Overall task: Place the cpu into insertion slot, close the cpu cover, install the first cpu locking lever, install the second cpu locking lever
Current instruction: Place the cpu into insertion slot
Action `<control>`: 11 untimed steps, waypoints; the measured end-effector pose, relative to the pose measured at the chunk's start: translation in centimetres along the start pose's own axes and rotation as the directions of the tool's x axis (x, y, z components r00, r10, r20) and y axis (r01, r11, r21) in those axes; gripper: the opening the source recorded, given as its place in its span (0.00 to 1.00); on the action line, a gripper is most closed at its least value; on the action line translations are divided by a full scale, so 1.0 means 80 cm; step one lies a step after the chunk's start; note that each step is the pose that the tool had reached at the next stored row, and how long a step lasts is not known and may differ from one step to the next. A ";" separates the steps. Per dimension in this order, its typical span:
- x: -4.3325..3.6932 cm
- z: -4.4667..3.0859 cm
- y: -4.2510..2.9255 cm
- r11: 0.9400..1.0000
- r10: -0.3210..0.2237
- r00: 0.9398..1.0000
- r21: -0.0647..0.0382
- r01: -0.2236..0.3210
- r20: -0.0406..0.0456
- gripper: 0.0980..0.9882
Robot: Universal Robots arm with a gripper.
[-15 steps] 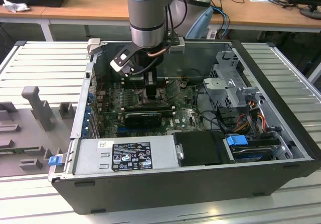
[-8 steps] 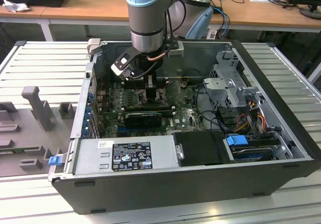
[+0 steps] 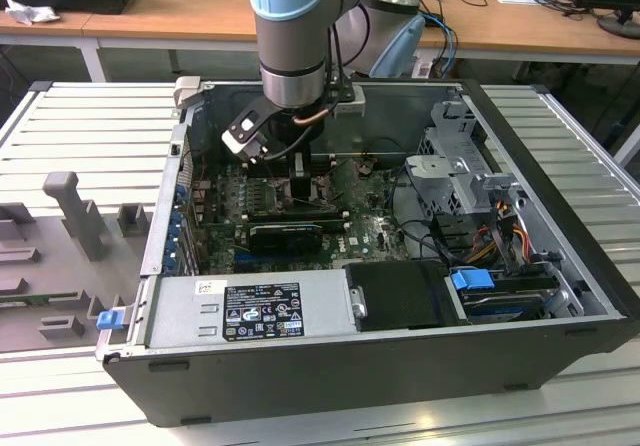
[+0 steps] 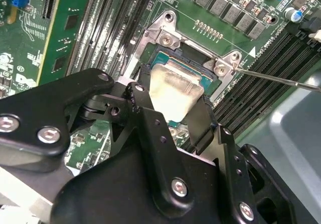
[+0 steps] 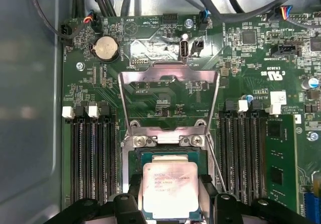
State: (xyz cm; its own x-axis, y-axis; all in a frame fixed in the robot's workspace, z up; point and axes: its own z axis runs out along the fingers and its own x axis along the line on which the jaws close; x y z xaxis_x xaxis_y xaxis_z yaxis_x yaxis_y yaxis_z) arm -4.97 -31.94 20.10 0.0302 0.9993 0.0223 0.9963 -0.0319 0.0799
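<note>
Your claw (image 3: 303,184) stands at about 10 o'clock from the middle of the open computer case (image 3: 400,366) in the exterior view. The grey power supply (image 3: 250,311) lies at about 6 o'clock from the claw. The claw is closed on the cpu (image 4: 175,83): in the second wrist view you see a black finger (image 4: 142,91) on each of two opposite edges, with the pale metal top between them. The cpu is directly over the insertion slot (image 5: 150,156); you cannot tell whether it already rests inside. The cpu cover (image 5: 169,72) is folded back open on its hinge. A thin locking lever (image 4: 273,79) stands free just beside the slot.
</note>
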 end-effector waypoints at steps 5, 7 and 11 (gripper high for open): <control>0.000 0.0017 -0.0002 1.000 0.000 1.000 0.001 0.000 0.000 0.49; 0.000 0.0019 -0.0002 1.000 0.000 1.000 0.001 0.000 0.000 0.50; 0.000 -0.0113 0.0008 1.000 0.000 1.000 0.001 0.000 0.000 0.48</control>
State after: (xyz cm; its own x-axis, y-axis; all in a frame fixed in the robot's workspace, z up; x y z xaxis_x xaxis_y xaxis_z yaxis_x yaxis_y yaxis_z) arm -4.97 -31.92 21.01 0.0304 0.9993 0.0222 0.9963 -0.0321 0.0793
